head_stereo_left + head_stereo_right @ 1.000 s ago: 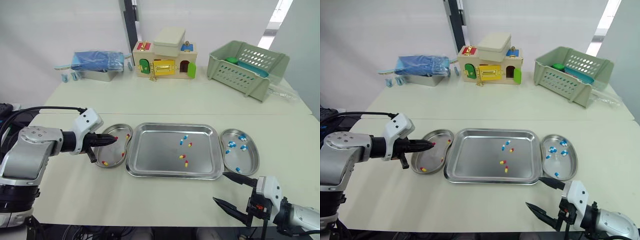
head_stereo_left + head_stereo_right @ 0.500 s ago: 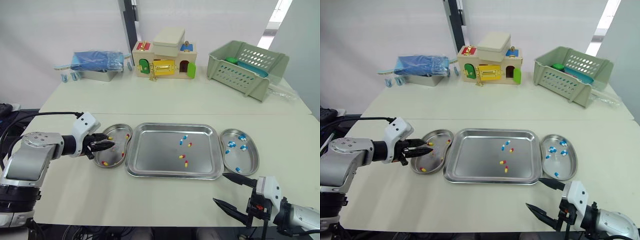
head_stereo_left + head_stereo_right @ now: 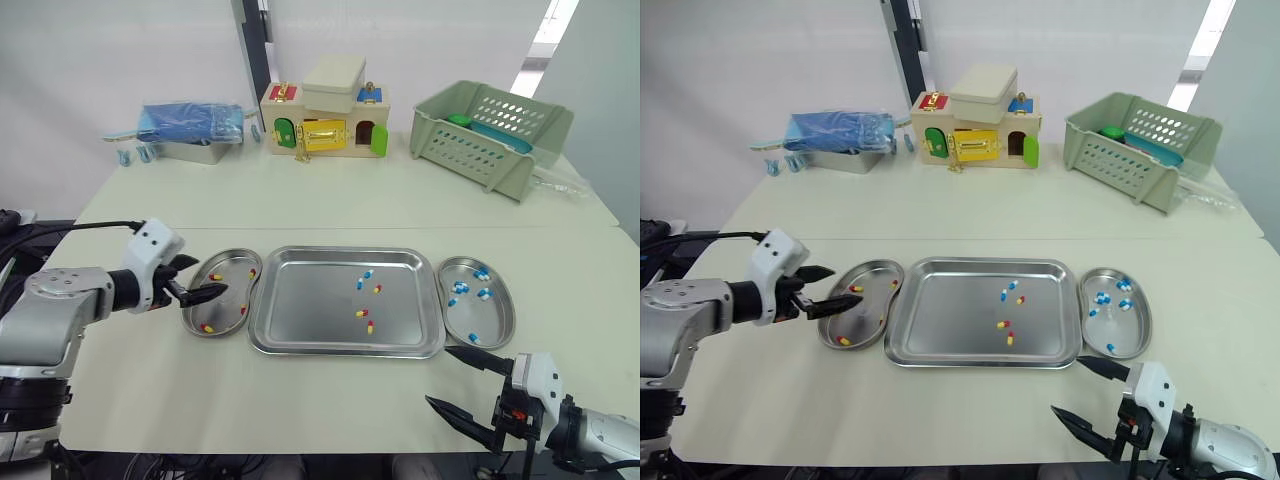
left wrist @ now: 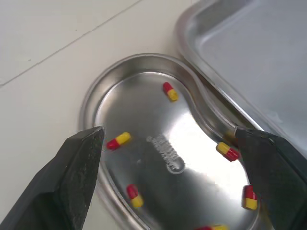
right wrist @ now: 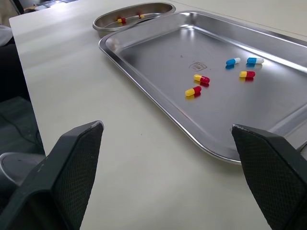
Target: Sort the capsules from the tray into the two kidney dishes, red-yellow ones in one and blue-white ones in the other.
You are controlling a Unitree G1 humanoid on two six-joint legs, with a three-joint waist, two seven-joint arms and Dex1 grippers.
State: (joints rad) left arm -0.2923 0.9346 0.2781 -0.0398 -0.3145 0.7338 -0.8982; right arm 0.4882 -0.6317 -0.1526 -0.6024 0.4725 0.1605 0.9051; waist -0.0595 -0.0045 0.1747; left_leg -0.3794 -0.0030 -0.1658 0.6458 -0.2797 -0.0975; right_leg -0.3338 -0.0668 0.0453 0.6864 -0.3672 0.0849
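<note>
Left hand (image 3: 208,277) spread over shiny steel kidney dish (image 3: 228,306), 9 o'clock of rectangular steel tray (image 3: 310,312); right hand (image 3: 441,376) spread, 5 o'clock.

No legible text, faint embossed stamp (image 4: 165,152) on the floor of the kidney dish (image 4: 139,115) with red-yellow capsules, unreadable, small stamped mark (image 5: 197,66) in the tray (image 5: 153,52), likewise unreadable

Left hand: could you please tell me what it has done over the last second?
The left hand opened, let a red-yellow capsule drop into the left kidney dish, and drew back toward the robot's left. The right hand stayed open near the table's front edge; the five capsules in the tray did not move.
</note>
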